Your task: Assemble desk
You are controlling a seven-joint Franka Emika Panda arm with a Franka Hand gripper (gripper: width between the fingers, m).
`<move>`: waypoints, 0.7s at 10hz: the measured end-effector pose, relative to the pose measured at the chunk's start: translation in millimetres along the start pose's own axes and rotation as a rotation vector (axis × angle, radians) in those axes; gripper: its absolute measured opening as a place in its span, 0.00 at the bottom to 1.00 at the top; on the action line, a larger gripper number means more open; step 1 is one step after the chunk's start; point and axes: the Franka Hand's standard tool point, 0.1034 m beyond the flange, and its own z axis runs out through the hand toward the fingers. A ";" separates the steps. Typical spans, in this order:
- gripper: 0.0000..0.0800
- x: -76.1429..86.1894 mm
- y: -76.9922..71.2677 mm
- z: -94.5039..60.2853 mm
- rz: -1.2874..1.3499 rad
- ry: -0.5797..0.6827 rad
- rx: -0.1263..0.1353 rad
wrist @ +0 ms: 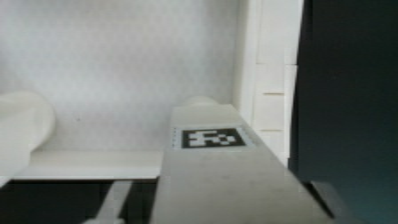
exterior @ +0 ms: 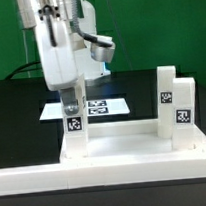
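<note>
Looking at the exterior view first: the arm comes down from the top of the picture, and its gripper sits over an upright white leg with a black-and-white tag on its face. The fingers close on the top of that leg. The leg stands on the desk top, toward the exterior view's left end of it. The desk top lies flat on the black table, its near edge against a long white rail that runs across the front. Two more legs stand upright at the exterior view's right end of the desk top, just beside each other, each with a tag. Whether any leg is seated in a socket cannot be told. Behind the desk top the marker board lies flat on the table. A green backdrop fills the rear.

Wrist view: the held leg runs away from the camera, its tag facing the lens, blurred. Another white leg shows at the edge, out of focus. Below lies the pale surface of the desk top, with the dark table along one side.
</note>
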 end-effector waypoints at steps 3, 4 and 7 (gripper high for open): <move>0.36 0.4 -0.3 0.1 0.155 0.000 0.002; 0.36 1.1 -0.1 0.1 0.200 0.001 0.002; 0.39 3.6 5.7 -0.2 0.458 0.007 0.046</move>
